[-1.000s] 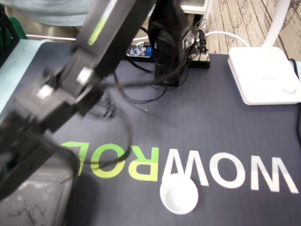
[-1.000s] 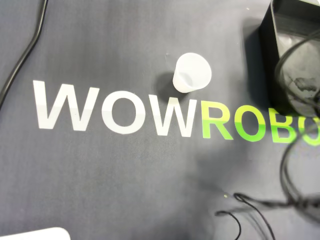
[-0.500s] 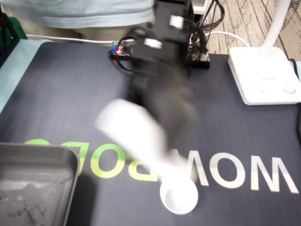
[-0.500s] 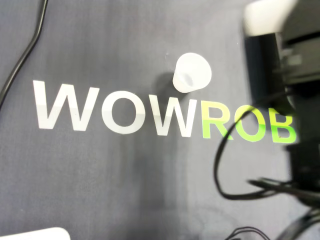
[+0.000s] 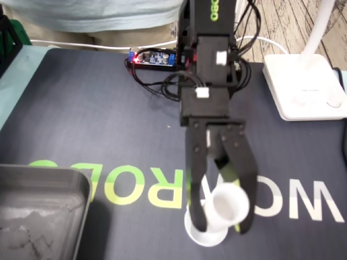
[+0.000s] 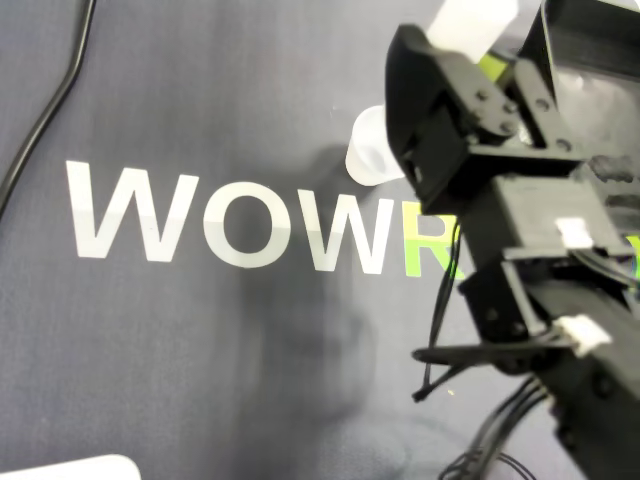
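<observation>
Swinging across from the tray side, the arm (image 5: 209, 70) has come to hang over the white end of the lettering (image 5: 162, 187), where a second ago only the lower cup stood.

A dark mat (image 5: 81, 119) covers the table, with the lettering printed on it in white and green. Pale wooden floor (image 5: 282, 19) shows past the mat's far edge in the fixed view. A grey tray (image 5: 43, 173) sits just past the green end of the lettering. A white lamp base (image 5: 303, 86) sits well beyond the white end, and a small circuit board (image 5: 154, 58) lies far behind the lettering.

The gripper (image 5: 222, 227) hangs over the lettering's near edge, its black fingers (image 5: 194, 206) spread partway and pressed on either side of the held cup (image 5: 227, 203).

The held cup is small, plain, white and tapered. It leans off upright, mouth up and toward the fixed camera, base lower. It hangs right over the lower cup (image 5: 206, 237), though whether the two touch cannot be told. The lower cup looks just like it and stands upright on the mat, mouth up, at the lettering's edge beside the last W, half hidden by the gripper in the overhead view (image 6: 368, 150).
</observation>
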Controlling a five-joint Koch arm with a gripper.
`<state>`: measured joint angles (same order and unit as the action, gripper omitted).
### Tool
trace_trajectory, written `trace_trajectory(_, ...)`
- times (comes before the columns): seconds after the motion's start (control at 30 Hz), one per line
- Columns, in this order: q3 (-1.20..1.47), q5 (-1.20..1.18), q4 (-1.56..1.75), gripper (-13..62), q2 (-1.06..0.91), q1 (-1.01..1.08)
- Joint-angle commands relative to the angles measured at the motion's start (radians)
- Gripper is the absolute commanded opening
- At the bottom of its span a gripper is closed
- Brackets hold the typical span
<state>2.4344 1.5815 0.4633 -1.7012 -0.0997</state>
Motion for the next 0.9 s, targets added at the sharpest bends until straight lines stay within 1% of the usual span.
trace_trajectory(0.0, -0.031, 0.009, 0.118, 2.6, 0.020, -0.005)
trace_trajectory(0.37, -0.040, 0.005, 0.207, 2.7, 0.166, -0.009)
trace_trajectory(0.87, 0.040, 0.005, 0.202, 2.7, 0.183, -0.008)
